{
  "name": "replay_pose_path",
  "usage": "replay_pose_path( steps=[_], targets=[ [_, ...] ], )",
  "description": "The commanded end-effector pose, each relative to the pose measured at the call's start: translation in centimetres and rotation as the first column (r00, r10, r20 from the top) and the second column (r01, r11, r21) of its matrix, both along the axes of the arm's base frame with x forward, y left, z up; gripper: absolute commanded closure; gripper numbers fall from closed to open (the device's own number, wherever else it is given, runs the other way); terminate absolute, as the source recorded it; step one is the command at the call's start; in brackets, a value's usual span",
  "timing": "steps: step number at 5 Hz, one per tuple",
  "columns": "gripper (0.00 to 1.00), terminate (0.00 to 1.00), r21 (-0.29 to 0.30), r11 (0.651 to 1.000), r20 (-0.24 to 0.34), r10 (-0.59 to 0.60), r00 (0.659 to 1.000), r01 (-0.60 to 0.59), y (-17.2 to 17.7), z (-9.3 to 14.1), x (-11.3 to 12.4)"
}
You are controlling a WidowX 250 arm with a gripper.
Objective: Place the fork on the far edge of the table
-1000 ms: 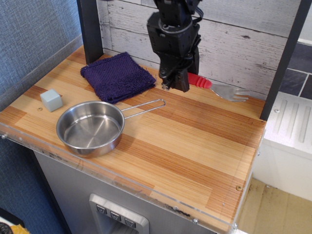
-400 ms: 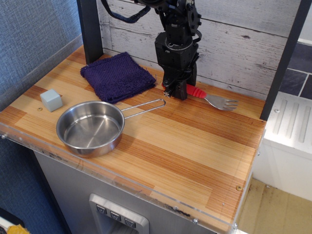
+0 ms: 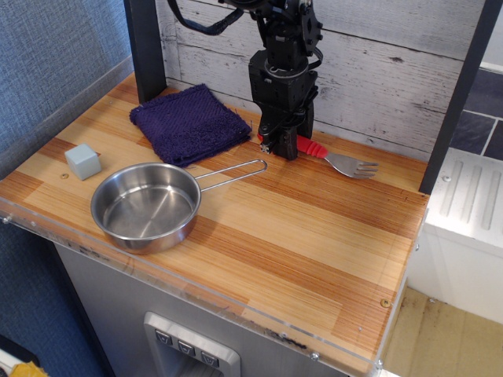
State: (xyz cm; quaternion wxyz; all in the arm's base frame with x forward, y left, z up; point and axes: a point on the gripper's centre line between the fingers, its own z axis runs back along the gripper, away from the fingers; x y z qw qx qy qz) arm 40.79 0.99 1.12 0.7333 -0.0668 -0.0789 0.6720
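The fork [image 3: 314, 148] has a red ribbed handle and a silver head [image 3: 354, 165]. It lies low along the far edge of the wooden table [image 3: 314, 236], close to the white plank wall, with its tines pointing right. My black gripper [image 3: 280, 148] comes down from above and is shut on the left end of the red handle. A bit of red shows on the fingers' left side. The fork's head looks to be touching the tabletop or just above it.
A purple cloth [image 3: 189, 122] lies at the back left. A steel pan [image 3: 145, 206] sits front left, its wire handle [image 3: 232, 171] pointing toward the gripper. A pale grey cube [image 3: 82, 161] is at the left edge. Dark posts [image 3: 145, 47] stand at the back corners.
The gripper came down from a raised position with the fork, which now sits low at the table's far edge. In the last step, gripper and fork shifted slightly left.
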Motion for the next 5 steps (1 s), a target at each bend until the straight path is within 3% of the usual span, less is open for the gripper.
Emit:
replay_pose_path(
  steps=[1,3,5],
  targets=[
    [0.00,0.00,0.017,0.999,0.031,0.035,0.999,-0.036,0.6,2.1,-0.3],
    [0.00,0.00,0.020,1.000,0.062,0.008,0.998,-0.009,-0.8,3.9,-1.0],
    [0.00,0.00,0.029,0.999,0.144,-0.027,0.989,0.023,-1.9,8.0,-2.4]
  ],
)
